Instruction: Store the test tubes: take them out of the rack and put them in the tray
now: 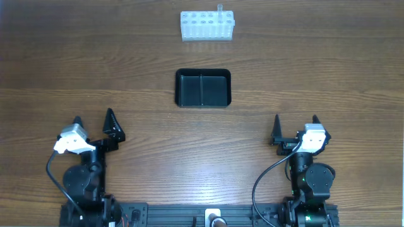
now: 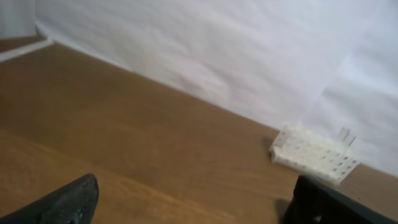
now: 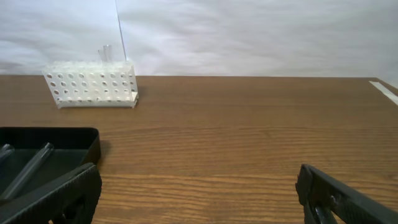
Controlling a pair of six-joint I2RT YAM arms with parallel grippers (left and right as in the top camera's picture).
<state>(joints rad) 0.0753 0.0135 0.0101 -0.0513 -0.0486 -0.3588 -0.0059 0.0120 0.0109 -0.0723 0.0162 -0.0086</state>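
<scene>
A white test tube rack stands at the far middle of the table, with one clear tube upright near its right end. The rack and that tube also show in the right wrist view. The black tray sits nearer, at mid-table. Two clear tubes lie inside the tray. My left gripper is open and empty at the near left. My right gripper is open and empty at the near right. The left wrist view shows the rack far off.
Bare wooden tabletop lies between both grippers and the tray. A white backdrop rises behind the table's far edge. A strip of pale tape marks the table at the far right.
</scene>
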